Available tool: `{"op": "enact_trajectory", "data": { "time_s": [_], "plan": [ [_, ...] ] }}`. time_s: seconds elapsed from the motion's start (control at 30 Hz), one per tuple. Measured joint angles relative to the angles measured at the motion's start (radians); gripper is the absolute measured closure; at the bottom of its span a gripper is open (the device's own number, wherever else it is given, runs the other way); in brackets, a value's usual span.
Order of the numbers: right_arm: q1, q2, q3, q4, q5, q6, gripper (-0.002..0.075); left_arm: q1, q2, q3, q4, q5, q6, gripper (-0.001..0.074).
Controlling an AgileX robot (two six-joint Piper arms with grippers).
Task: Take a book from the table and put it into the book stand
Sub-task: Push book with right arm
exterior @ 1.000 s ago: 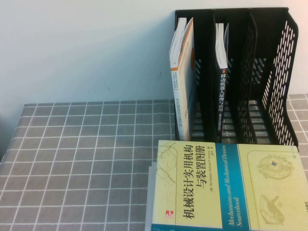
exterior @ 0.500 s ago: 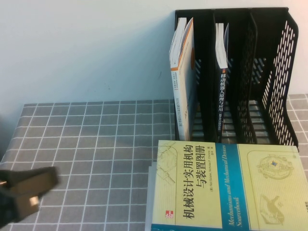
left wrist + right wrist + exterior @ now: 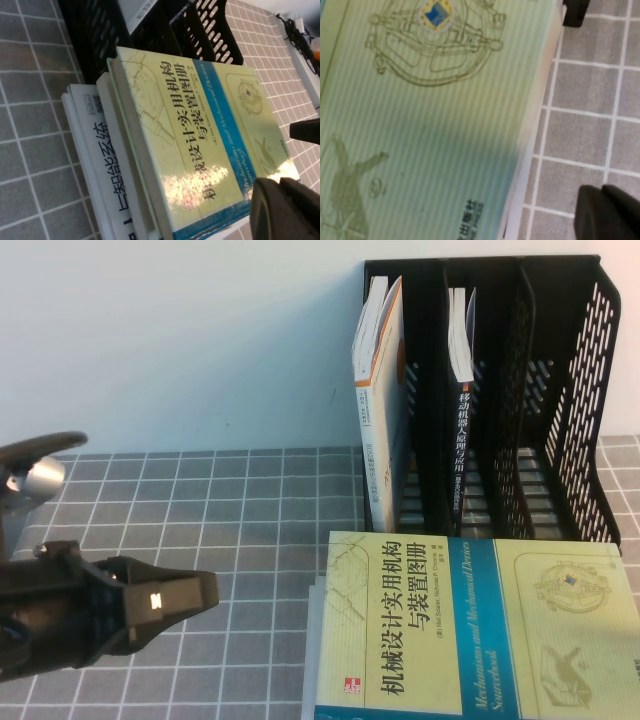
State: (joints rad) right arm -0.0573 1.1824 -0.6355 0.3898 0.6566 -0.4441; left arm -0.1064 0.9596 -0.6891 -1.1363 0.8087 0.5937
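We see the book [image 3: 480,630] lying flat atop a stack on the table [image 3: 200,540], just before the book stand [image 3: 560,390]. Our left gripper [image 3: 190,595] hovers left of it, our right gripper [image 3: 607,212] beside its far edge; both are shut.

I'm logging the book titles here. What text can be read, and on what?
"机械设计实用机构与装置图册": pale cover of the book.
"Mechanisms and Mechanical Devices Sourcebook": blue band on the same cover.
"移动机器人原理与应用": dark spine in the book stand.
White-and-orange book's spine: too small.
Left claw, right claw: unlabelled.
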Motion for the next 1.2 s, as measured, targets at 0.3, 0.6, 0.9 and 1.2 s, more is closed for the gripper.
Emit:
{"op": "enact_trajectory", "data": {
  "time_s": [0.3,0.6,0.9,1.2],
  "plan": [
    [0.000,0.118,-0.002,0.207,-0.041,-0.168,0.0731,0.000,0.020,0.000,-0.008,-0.042,0.016,0.0736],
    [0.000,0.127,-0.002,0.334,-0.059,-0.263,0.0731,0.000,0.020,0.000,-0.083,-0.076,0.016,0.0737],
    [0.007,0.128,-0.002,0.389,-0.063,-0.276,0.0731,0.002,0.080,-0.001,-0.097,-0.159,0.004,0.0737],
    [0.167,0.196,-0.003,0.446,-0.168,-0.278,0.0731,0.002,0.278,-0.001,-0.187,-0.130,0.090,0.0729]
  ]
}}
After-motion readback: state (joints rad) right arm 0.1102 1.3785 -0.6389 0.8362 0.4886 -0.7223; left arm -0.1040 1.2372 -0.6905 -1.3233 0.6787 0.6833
